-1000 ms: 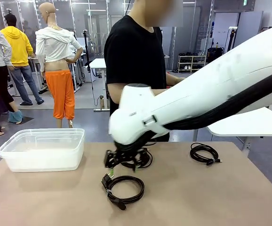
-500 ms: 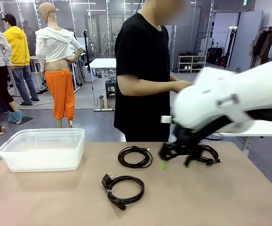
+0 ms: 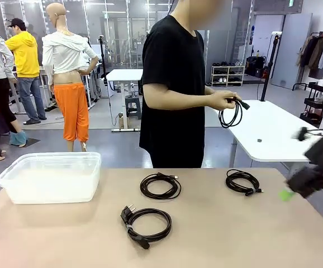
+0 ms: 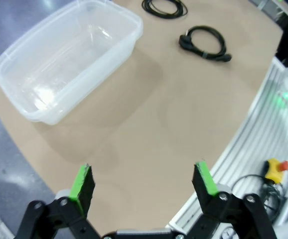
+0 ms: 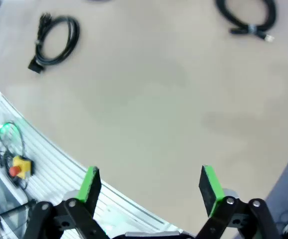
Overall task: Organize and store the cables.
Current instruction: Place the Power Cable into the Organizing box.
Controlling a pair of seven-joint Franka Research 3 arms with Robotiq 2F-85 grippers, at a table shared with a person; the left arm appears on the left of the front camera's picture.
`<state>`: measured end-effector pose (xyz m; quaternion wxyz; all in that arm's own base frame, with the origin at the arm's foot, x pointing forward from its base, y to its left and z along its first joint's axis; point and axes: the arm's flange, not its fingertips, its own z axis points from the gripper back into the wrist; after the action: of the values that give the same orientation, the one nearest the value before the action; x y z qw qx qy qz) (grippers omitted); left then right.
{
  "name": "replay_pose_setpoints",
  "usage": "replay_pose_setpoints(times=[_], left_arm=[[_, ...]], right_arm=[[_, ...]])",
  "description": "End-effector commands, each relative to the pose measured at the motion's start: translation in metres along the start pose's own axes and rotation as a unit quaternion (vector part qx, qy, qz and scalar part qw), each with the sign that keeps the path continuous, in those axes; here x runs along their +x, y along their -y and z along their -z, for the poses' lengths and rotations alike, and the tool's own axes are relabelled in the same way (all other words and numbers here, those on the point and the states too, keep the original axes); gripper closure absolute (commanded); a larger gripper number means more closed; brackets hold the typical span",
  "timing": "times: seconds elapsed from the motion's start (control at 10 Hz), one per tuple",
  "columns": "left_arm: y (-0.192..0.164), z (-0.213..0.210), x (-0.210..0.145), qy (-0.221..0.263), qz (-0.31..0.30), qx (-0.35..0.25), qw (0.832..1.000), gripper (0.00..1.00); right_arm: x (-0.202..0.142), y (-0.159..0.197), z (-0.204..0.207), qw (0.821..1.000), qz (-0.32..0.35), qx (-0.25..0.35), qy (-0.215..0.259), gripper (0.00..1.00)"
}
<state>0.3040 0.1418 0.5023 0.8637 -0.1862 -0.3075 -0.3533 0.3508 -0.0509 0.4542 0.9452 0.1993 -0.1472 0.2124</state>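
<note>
Three cables lie coiled on the tan table (image 3: 217,234): one at the middle (image 3: 160,186), one nearer the front with a plug (image 3: 148,222), one at the right (image 3: 243,181). The person at the far side holds another coil (image 3: 230,114) in both hands. My right gripper (image 3: 291,191) hangs blurred at the table's right edge, apart from the cables. From its wrist, the right gripper (image 5: 149,181) stands open over bare table, with coils far off (image 5: 54,42) (image 5: 248,15). The left gripper (image 4: 143,179) is open above the table's edge, holding nothing.
A clear plastic bin (image 3: 50,176) stands on the table's left side and looks to hold nothing; in the left wrist view the bin (image 4: 69,55) lies ahead, with two coils beyond (image 4: 205,42) (image 4: 165,6). A white table (image 3: 267,131) stands behind the person.
My right arm has swung from the table's middle out to the right edge, uncovering the middle coil. The person now holds up a coil.
</note>
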Motion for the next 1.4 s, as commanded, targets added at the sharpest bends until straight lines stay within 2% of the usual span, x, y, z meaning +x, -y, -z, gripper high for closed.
replay_pose_setpoints(times=[0.0,0.1,0.2,0.4,0.5,1.0,1.1,1.2,1.3], left_arm=[[0.000,0.000,0.000,0.006,0.003,-0.004,1.000,0.00],[0.000,0.000,0.000,0.006,0.003,-0.004,1.000,0.00],[0.000,0.000,0.000,0.006,0.003,-0.004,1.000,0.00],[0.000,0.000,0.000,0.006,0.003,-0.004,1.000,0.00],[0.000,0.000,0.000,0.006,0.003,-0.004,1.000,0.00],[0.000,0.000,0.000,0.000,0.000,0.000,1.000,0.00],[0.024,-0.028,0.013,0.036,0.041,-0.005,0.998,0.00],[0.053,-0.029,0.050,-0.047,0.030,0.041,0.998,0.00],[0.082,-0.024,0.085,-0.076,0.008,0.043,0.996,0.00]], right_arm=[[-0.044,0.040,-0.014,0.988,-0.132,0.077,0.034,0.00],[-0.065,0.051,-0.015,0.980,-0.180,0.084,0.030,0.00],[-0.078,0.062,-0.016,0.977,-0.189,0.096,0.017,0.00],[-0.094,0.061,-0.014,0.968,-0.232,0.084,0.053,0.00],[-0.079,0.063,-0.022,0.978,-0.187,0.088,0.039,0.00],[-0.079,0.063,-0.022,0.978,-0.187,0.088,0.039,0.00],[-0.079,0.063,-0.022,0.978,-0.187,0.088,0.039,0.00],[-0.079,0.063,-0.022,0.978,-0.187,0.088,0.039,0.00],[-0.079,0.063,-0.022,0.978,-0.187,0.088,0.039,0.00]])
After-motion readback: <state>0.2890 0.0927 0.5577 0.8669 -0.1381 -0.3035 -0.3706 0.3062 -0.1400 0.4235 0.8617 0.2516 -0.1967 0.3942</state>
